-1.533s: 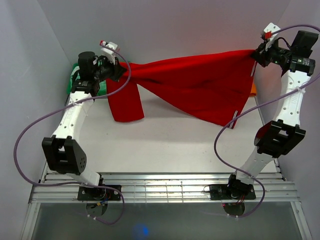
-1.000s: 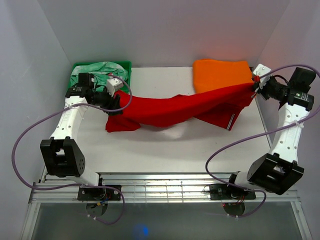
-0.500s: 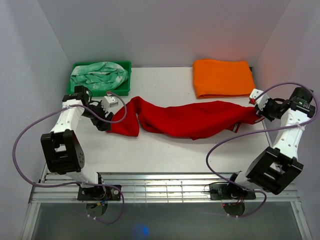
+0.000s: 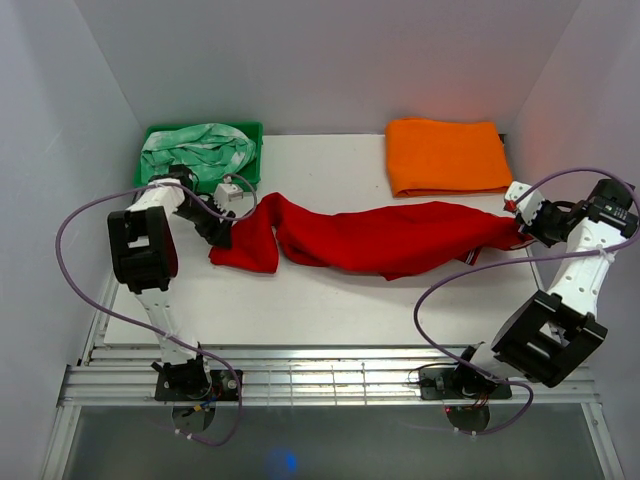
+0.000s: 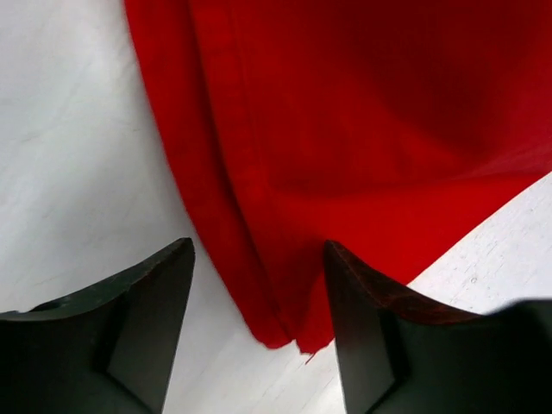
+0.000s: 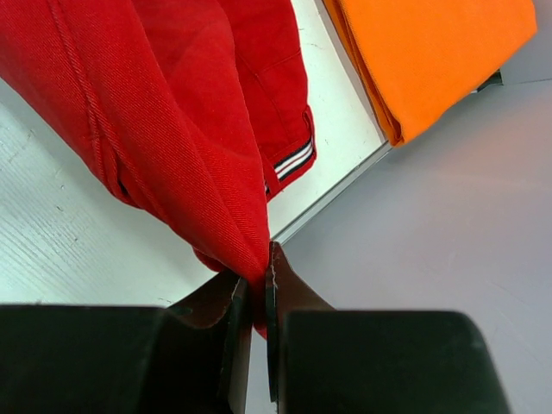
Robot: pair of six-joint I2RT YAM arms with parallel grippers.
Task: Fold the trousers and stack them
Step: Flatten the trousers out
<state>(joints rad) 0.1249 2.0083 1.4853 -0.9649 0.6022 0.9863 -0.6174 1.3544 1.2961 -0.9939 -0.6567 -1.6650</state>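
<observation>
While one pair of trousers (image 4: 380,240) lies stretched, left claw (image 5: 259,254) gapes wide, right claw (image 6: 256,280) pinches its end

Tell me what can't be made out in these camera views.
- Top view: how the legs of the trousers lie, hidden in their own folds.
- Left wrist view: most of the trousers, cut off by the frame edges.
- Right wrist view: most of the orange cloth, cut off by the frame edges.

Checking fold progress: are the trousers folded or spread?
Not folded: the trousers lie bunched in a long strip, one end pinched by the right gripper.
</observation>
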